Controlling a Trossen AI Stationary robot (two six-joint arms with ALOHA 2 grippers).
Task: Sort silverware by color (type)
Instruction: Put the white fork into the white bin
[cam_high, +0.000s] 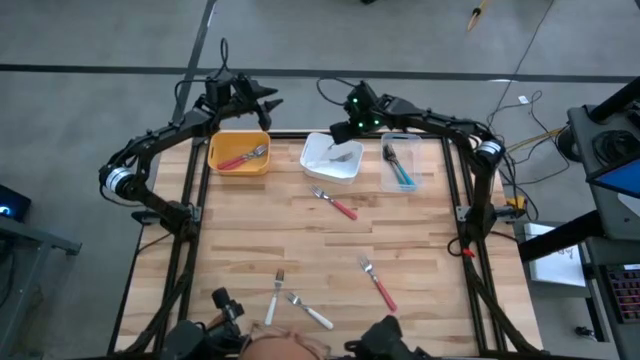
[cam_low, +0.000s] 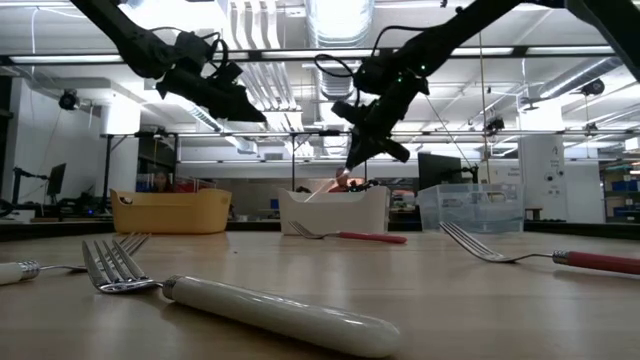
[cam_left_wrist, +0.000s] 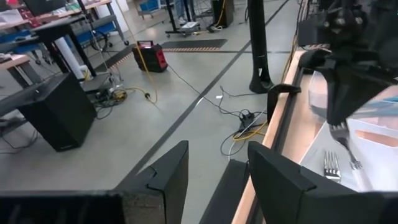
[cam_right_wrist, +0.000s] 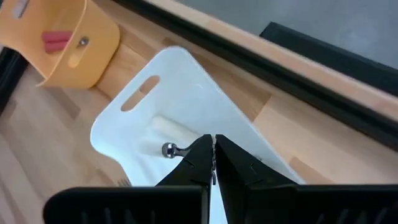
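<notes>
Over the white bin (cam_high: 318, 160) my right gripper (cam_right_wrist: 213, 158) is shut on a white-handled fork (cam_right_wrist: 171, 149); another fork (cam_high: 345, 154) lies in that bin. My left gripper (cam_left_wrist: 217, 186) is open and holds nothing. It stands high beyond the table's far edge, just past the orange bin (cam_high: 238, 152), which holds red-handled forks (cam_high: 245, 157). The clear bin (cam_high: 402, 165) holds teal-handled forks (cam_high: 403, 172). Flat on the table lie two red-handled forks (cam_high: 335, 202) (cam_high: 378, 283) and two white-handled ones (cam_high: 272, 300) (cam_high: 310, 312). My right gripper pinches the fork's metal end between its two fingers; the fingers themselves hide the exact place. The metal neck (cam_right_wrist: 177, 150) and white handle show, slanting down from the fingertips (cam_right_wrist: 200, 149). The fingers slant down from above. The fork's handle reaches down into the white bin.
The three bins stand in a row along the table's far edge. The near half of the wooden table (cam_high: 240, 250) is bare wood around the loose forks. Black frame rails (cam_high: 182, 250) run along both sides. A person's head (cam_high: 285, 345) shows at the near edge.
</notes>
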